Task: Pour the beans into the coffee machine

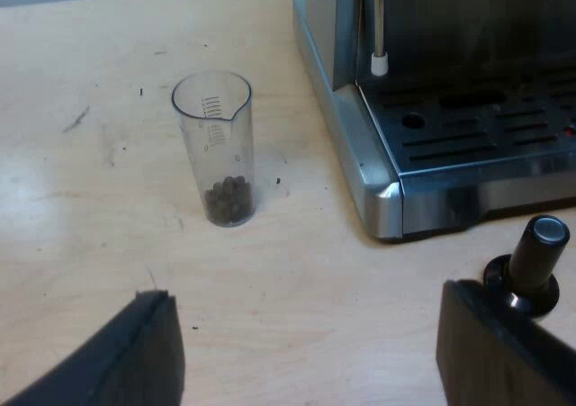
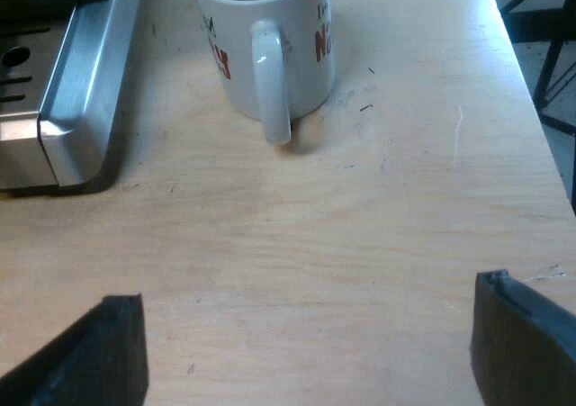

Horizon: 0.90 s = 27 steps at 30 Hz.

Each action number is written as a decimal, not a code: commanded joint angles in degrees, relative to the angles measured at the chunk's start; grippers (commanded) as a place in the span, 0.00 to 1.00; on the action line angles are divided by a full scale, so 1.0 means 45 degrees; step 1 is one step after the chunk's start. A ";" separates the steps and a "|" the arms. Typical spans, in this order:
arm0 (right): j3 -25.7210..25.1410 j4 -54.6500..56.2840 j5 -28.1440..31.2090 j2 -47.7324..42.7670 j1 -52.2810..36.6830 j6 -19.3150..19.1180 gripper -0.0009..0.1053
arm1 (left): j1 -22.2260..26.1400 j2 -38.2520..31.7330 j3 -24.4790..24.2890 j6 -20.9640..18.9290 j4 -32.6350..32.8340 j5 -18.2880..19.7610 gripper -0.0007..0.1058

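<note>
A clear measuring glass [image 1: 219, 149] stands upright on the wooden table beside the espresso machine [image 1: 450, 100], with a small heap of dark beans [image 1: 229, 201] at its bottom. My left gripper [image 1: 306, 352] hovers open some way short of the glass, nothing between its fingers [image 1: 139, 356]. A tamper with a black knob [image 1: 533, 262] stands by the machine's drip tray corner, close to one left finger. My right gripper [image 2: 306, 361] is open over bare table, with a white mug [image 2: 267, 41] ahead of it.
The machine's steam wand [image 1: 379, 28] hangs over the slotted drip tray [image 1: 486, 127]. The tray's metal corner [image 2: 63, 109] lies beside the mug. The table edge [image 2: 531, 91] runs past the mug, with dark frame legs beyond.
</note>
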 commanded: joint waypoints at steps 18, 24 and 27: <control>-0.2651 -0.0092 -0.1295 0.1087 0.0214 -0.0063 0.75 | 0.0017 0.0187 -0.1236 -0.0425 -0.0208 -0.0026 0.74; -0.4128 -0.0092 -0.1511 0.2633 0.1180 -0.0838 0.75 | 0.0017 0.0545 -0.1272 -0.0425 -0.0693 -0.0026 0.74; -0.4698 -0.0092 -0.1816 0.3358 0.1739 -0.1015 0.75 | 0.0017 0.0838 -0.1272 -0.0425 -0.0794 -0.0026 0.74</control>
